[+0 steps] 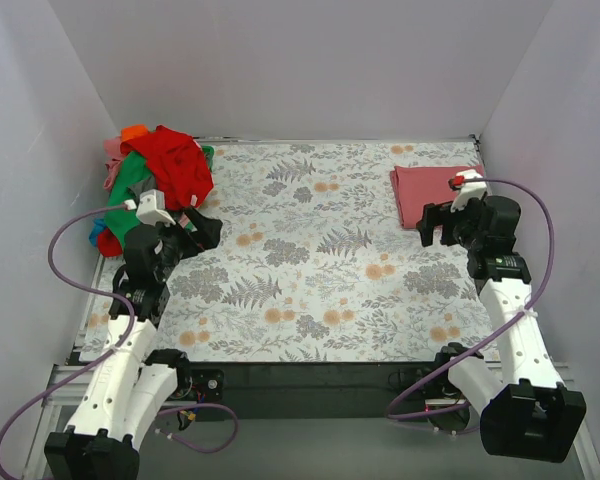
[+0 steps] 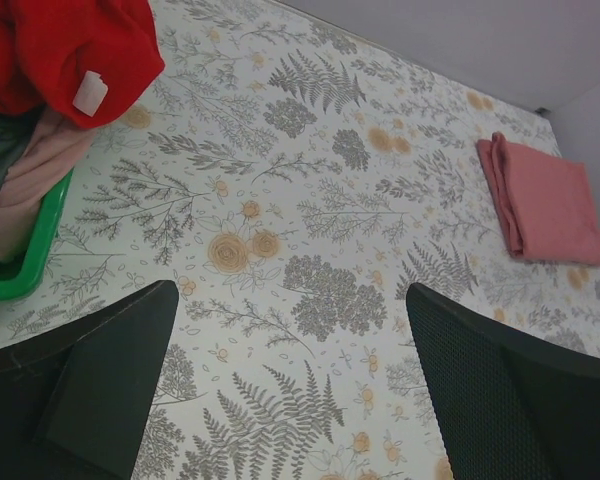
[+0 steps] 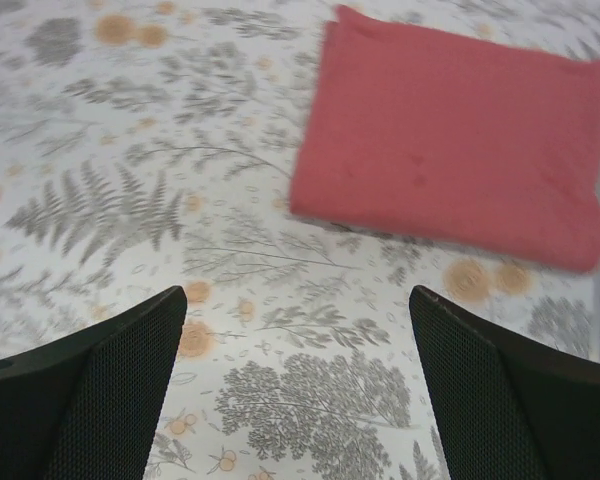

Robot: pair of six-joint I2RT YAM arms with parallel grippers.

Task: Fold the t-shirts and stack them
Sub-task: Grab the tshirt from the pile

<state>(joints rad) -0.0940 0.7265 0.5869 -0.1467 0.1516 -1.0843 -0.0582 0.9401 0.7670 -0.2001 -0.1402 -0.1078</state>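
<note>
One t-shirt is finished: a dull rose-red shirt (image 1: 430,192), folded into a flat rectangle, lies at the far right corner of the counter on the floral table cloth (image 1: 320,270). Unfolded shirts sit in a heap (image 1: 140,172) at the far left corner. A bright red shirt (image 1: 178,165) is on top, with green cloth (image 1: 130,185), pink cloth (image 1: 112,152) and orange cloth (image 1: 133,131) showing around it. That makes at least four, though the full count is hidden.

Two grippers are in view, both with fingers spread wide and holding nothing. The left gripper (image 2: 290,300) hovers just beside the heap, and the right gripper (image 3: 298,300) is just in front of the folded shirt.

The step in hand looks like fetching a second shirt. That calls for the left gripper to pinch the bright red shirt alone — one layer, not the heap — and draw it toward the middle of the counter to spread flat.
</note>
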